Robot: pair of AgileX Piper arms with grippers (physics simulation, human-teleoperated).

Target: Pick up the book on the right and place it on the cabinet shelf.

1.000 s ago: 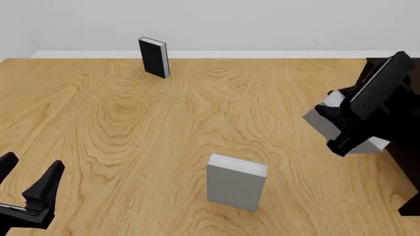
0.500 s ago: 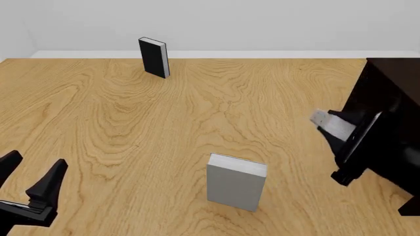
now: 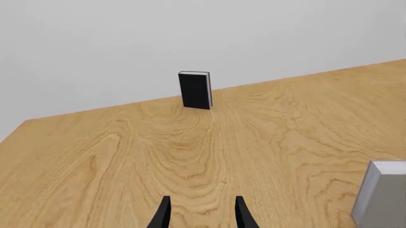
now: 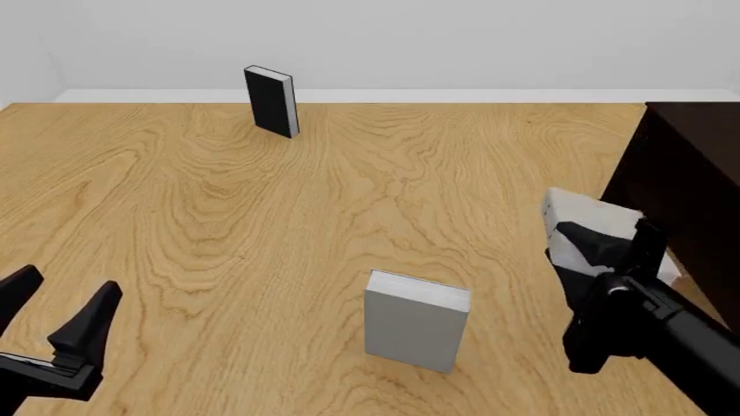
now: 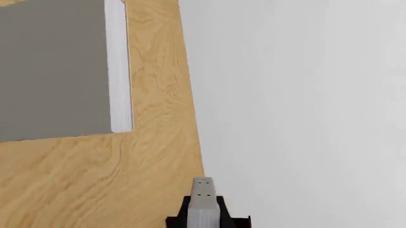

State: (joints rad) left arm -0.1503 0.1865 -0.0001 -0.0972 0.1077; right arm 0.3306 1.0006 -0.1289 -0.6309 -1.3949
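Near the counter's (image 4: 231,217) right edge, just beside the dark cabinet shelf (image 4: 694,173), the right pincer (image 4: 595,251) grips the grey book (image 4: 574,208) off the surface, while the left pincer (image 4: 52,316) gapes empty at the near left corner.

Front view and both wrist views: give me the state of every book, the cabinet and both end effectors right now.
Grey book: off the table, gripped by the right end effector beside the cabinet, not yet on it.
Second grey book: standing upright on the table.
Black book: upright at the far edge.
Cabinet: nothing visible on top.
Right end effector: shut on the grey book.
Left end effector: open, holding nothing.
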